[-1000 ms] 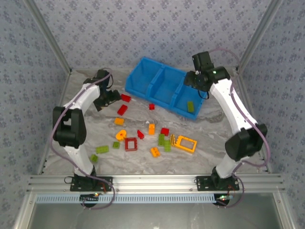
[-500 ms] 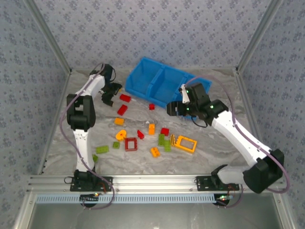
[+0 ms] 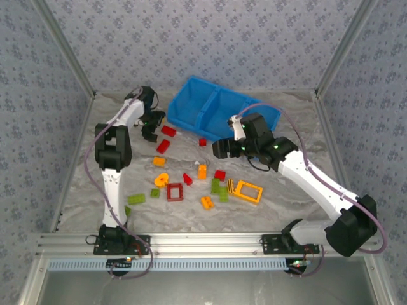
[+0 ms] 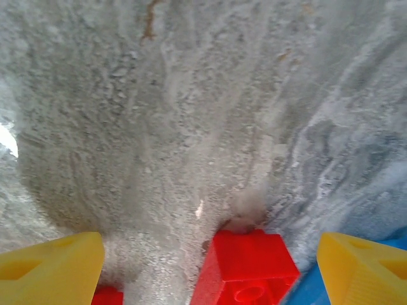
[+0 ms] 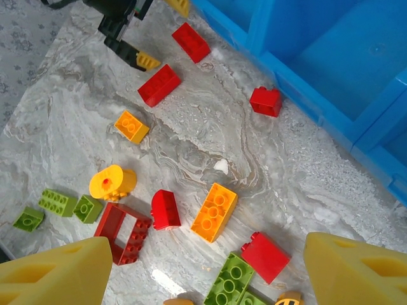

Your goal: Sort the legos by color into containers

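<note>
Red, orange-yellow and green legos lie scattered on the marbled table [image 3: 286, 190] in front of the blue containers [image 3: 216, 113]. My left gripper [image 3: 151, 127] is open low over the table beside the bin's left end. A red brick [image 4: 245, 267] lies between its yellow fingertips [image 4: 51, 267], nearer the right one. My right gripper [image 5: 203, 273] hangs open above the middle of the pile, holding nothing. Under it lie an orange brick [image 5: 214, 212], a rounded red brick [image 5: 165, 210], a red brick [image 5: 265, 256] and a green brick [image 5: 229, 279].
A red frame [image 3: 175, 192] and a yellow frame [image 3: 247, 190] lie near the front of the pile, with green bricks [image 3: 135, 199] to the left. Patterned walls and metal posts enclose the table. The blue bin's wall [image 4: 305, 292] is close to the left gripper's right finger.
My right arm has swung from over the bin's right compartment down and left to above the pile, its jaws opening wider. My left gripper has shifted toward the red brick by the bin.
</note>
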